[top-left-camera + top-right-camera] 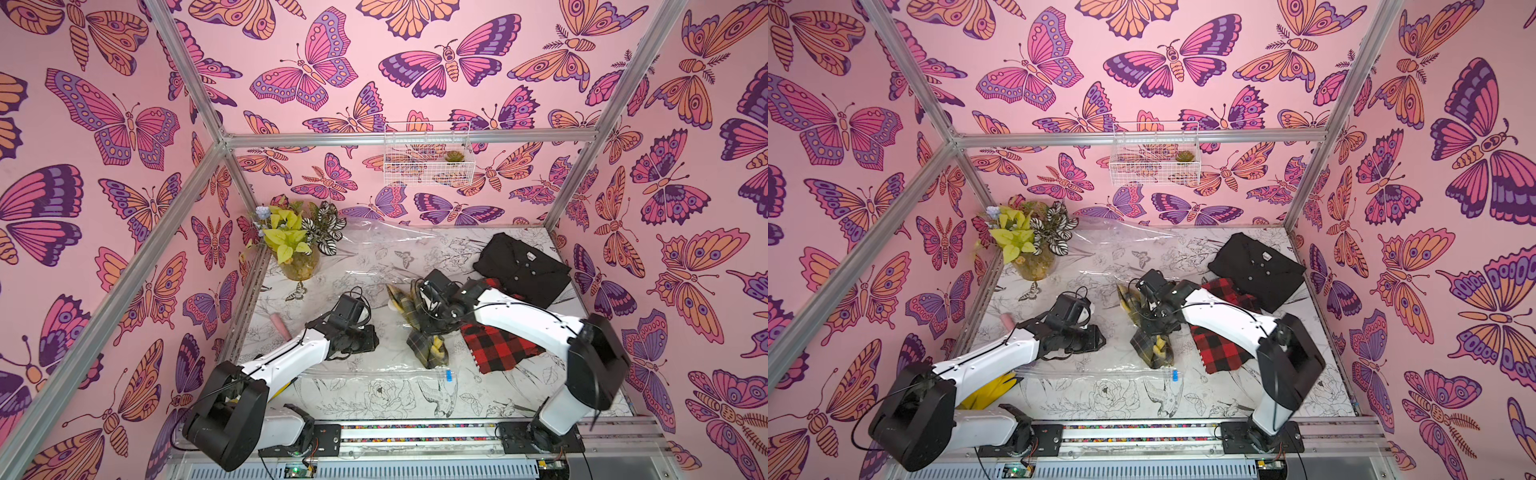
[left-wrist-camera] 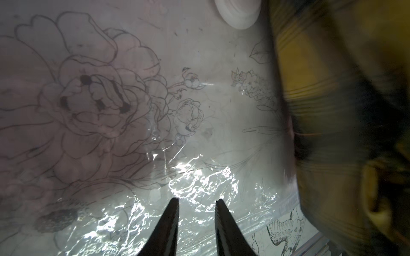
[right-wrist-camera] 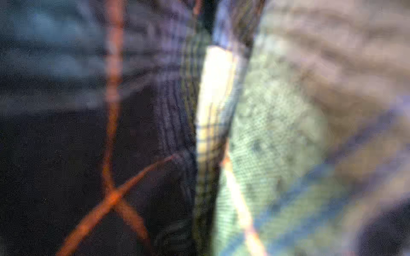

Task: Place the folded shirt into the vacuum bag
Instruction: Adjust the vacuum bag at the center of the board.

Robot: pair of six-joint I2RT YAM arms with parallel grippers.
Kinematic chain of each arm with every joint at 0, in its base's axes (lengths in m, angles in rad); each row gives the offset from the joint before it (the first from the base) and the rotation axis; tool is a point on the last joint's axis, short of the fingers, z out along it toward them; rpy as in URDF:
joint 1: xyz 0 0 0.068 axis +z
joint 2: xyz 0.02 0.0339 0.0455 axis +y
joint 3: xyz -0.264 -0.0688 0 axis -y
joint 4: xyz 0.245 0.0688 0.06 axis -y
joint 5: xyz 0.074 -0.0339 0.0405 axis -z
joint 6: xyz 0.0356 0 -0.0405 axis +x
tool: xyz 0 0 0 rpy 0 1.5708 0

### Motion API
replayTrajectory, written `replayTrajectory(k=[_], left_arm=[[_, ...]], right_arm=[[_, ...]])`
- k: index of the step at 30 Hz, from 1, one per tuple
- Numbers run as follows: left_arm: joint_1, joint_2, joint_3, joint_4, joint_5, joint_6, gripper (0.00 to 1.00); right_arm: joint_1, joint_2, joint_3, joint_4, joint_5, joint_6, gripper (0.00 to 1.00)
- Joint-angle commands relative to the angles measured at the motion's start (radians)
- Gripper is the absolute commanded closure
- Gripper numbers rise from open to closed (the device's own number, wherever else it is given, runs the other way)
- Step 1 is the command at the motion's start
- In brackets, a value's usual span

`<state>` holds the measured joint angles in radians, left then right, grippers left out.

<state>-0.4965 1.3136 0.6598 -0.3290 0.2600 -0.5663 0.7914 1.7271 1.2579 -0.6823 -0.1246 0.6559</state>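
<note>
Right now the plaid shirt (image 1: pixel 419 328) is bunched in a peak under the right arm (image 1: pixel 519 313). It sits on the near half of the vacuum bag (image 1: pixel 374 257), between the white valve (image 2: pixel 237 13) and the blue clip (image 1: pixel 448 376) at the zip edge. The right fingers are buried in the cloth, and the wrist view shows only blurred weave. From the way the shirt rises to them, I judge them clenched on it. Whether any of the shirt lies under the film or all of it rests on top, I cannot tell.

The left fingers (image 2: pixel 168 221) stand apart just above the crinkled film, grasping nothing, with bare plastic showing between them.

That looks like the main risk. With nothing holding the mouth apart, a push could slide the shirt across the top layer. It could also drag the whole slippery bag along the bench (image 1: pixel 415 399) toward the plant (image 1: pixel 291 241). The fold looks loose, so a shove from one pinch point could roll it into a lump that jams at the zip. Its edge might also catch on the valve. A red checked shirt (image 1: pixel 494 345) lies just beside it, with a black shirt (image 1: pixel 523 266) beyond, and the arm's sweep could snag the red one.
</note>
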Motion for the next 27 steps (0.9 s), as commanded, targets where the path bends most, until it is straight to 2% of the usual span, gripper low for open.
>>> replayTrajectory(k=[1, 3, 7, 10, 14, 17, 21, 27], left_arm=[[0.004, -0.008, -0.022, -0.036, -0.015, -0.009, 0.68], [0.004, -0.011, -0.019, -0.036, -0.01, -0.005, 0.68], [0.003, -0.02, 0.004, -0.037, -0.004, 0.02, 0.67], [0.003, -0.027, 0.028, -0.042, 0.008, 0.048, 0.65], [-0.001, -0.031, 0.053, -0.049, 0.022, 0.106, 0.59], [-0.017, -0.068, 0.074, -0.065, -0.005, 0.142, 0.49], [-0.134, -0.051, 0.135, -0.154, -0.112, 0.252, 0.34], [-0.281, 0.089, 0.202, -0.272, -0.171, 0.401, 0.23]], right_arm=[[-0.039, 0.083, -0.013, 0.069, -0.078, 0.007, 1.0], [-0.08, 0.155, 0.012, 0.023, -0.056, -0.062, 1.0], [-0.162, 0.325, 0.165, -0.16, 0.109, -0.216, 1.0], [-0.203, 0.401, 0.277, -0.245, 0.228, -0.282, 1.0], [-0.236, 0.48, 0.414, -0.288, 0.249, -0.325, 1.0], [-0.242, 0.555, 0.504, -0.339, 0.285, -0.356, 1.0], [-0.269, 0.615, 0.548, -0.369, 0.325, -0.381, 1.0], [-0.289, 0.601, 0.526, -0.347, 0.274, -0.404, 1.0]])
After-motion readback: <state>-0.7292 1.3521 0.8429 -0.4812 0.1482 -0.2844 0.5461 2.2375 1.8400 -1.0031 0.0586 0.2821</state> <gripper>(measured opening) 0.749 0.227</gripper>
